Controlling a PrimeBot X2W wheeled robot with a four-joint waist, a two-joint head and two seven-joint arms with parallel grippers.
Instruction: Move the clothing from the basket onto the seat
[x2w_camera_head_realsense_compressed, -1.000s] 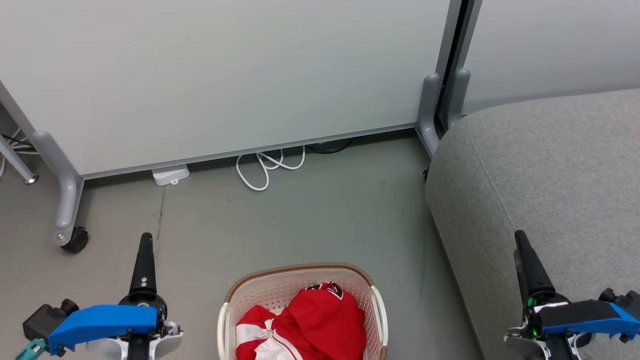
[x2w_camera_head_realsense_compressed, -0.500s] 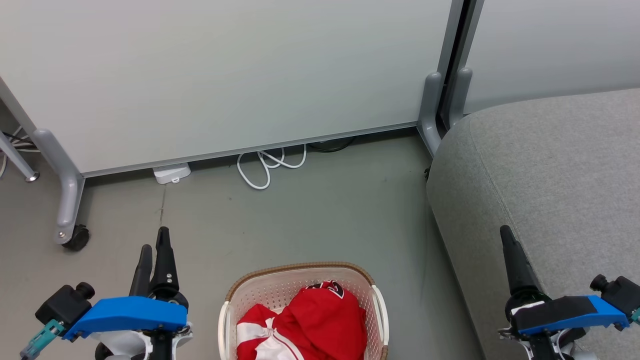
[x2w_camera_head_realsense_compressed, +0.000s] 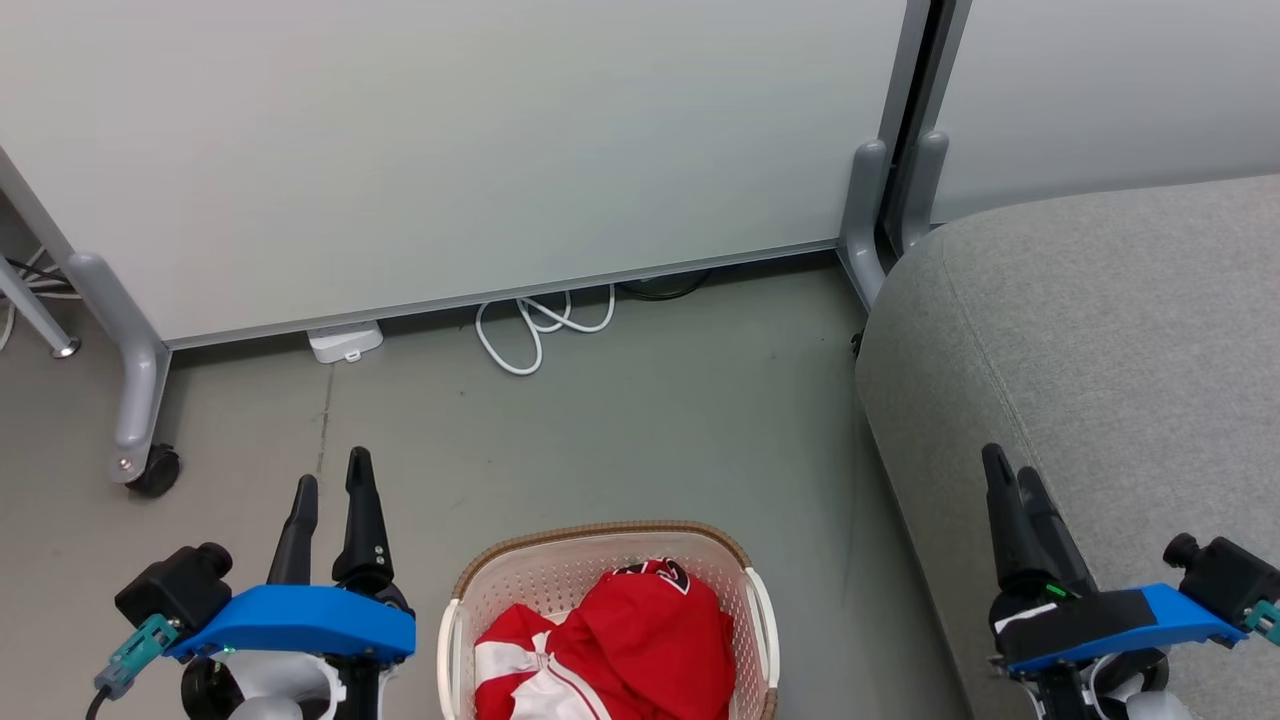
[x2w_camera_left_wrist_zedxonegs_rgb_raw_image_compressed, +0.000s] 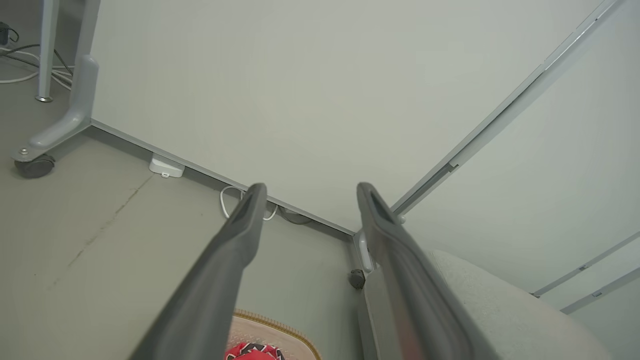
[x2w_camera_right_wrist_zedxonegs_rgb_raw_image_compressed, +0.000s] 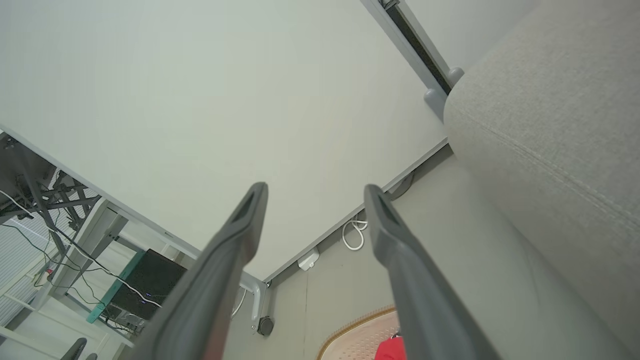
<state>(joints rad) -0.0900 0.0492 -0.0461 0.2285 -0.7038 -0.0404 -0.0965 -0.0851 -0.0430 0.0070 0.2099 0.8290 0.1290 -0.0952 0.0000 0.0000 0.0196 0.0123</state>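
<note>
Both parted and empty, the left end effector (x2w_camera_head_realsense_compressed: 332, 474) is hanging beside the laundry basket (x2w_camera_head_realsense_compressed: 600, 532) and the right end effector (x2w_camera_head_realsense_compressed: 1007, 467) at the edge of the sofa (x2w_camera_head_realsense_compressed: 1100, 330). Red sports garments (x2w_camera_head_realsense_compressed: 625, 645) are lying heaped in the basket; descending onto the topmost fold is looking safest.

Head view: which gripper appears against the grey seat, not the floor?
The right gripper, at lower right, overlaps the seat; the left gripper shows against the floor beside the basket.
</note>
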